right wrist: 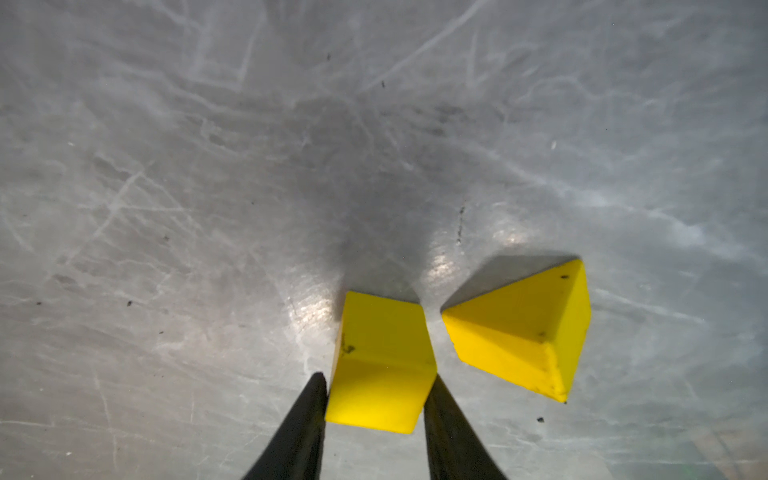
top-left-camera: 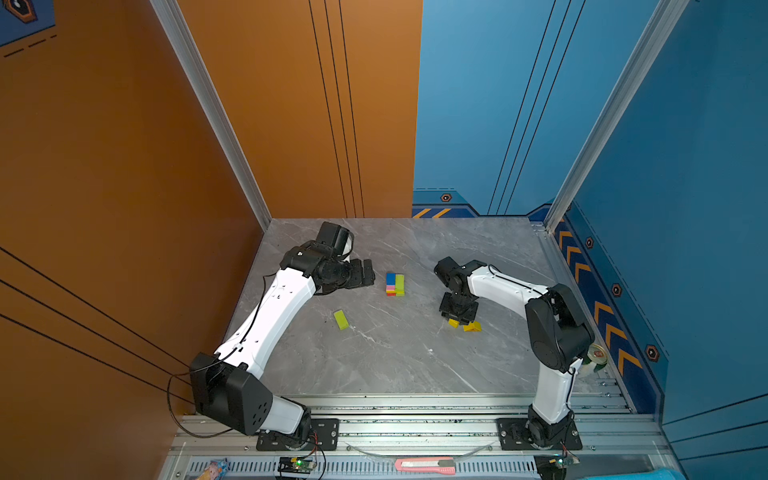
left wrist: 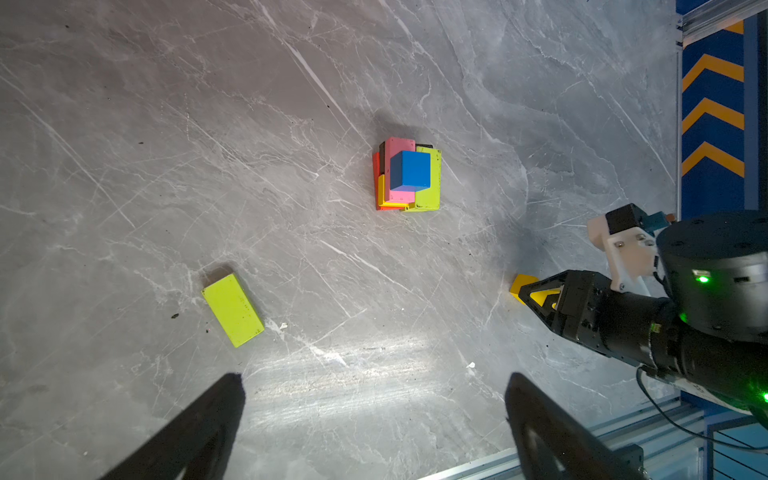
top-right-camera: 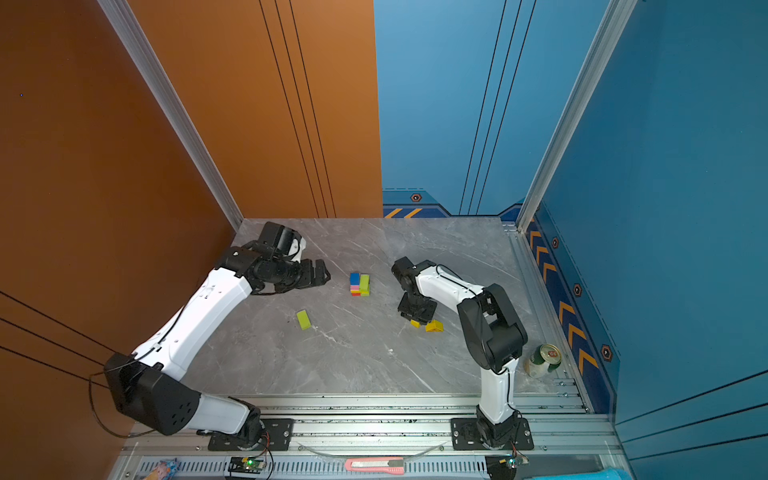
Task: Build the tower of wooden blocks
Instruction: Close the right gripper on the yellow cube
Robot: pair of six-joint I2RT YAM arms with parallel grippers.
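Note:
The tower (top-left-camera: 395, 284) (top-right-camera: 360, 284) is a low stack at mid-table: red and yellow at the bottom, pink above, a blue cube (left wrist: 409, 174) on top and a lime bar alongside. A loose lime-green bar (top-left-camera: 340, 320) (left wrist: 233, 309) lies flat nearer the front left. My left gripper (left wrist: 374, 378) (top-left-camera: 368, 272) hovers open and empty to the left of the tower. My right gripper (right wrist: 376, 378) (top-left-camera: 457, 318) points down right of the tower, both fingers closing around a yellow cube (right wrist: 380, 361) on the table. A yellow triangular prism (right wrist: 523, 328) (top-left-camera: 472, 327) lies just beside that cube.
A green-and-white drinks can (top-right-camera: 544, 359) stands at the right edge behind the right arm. A pink box cutter (top-left-camera: 424, 464) lies on the aluminium rail at the front. Orange and blue walls close in the grey marble table (top-left-camera: 395, 365).

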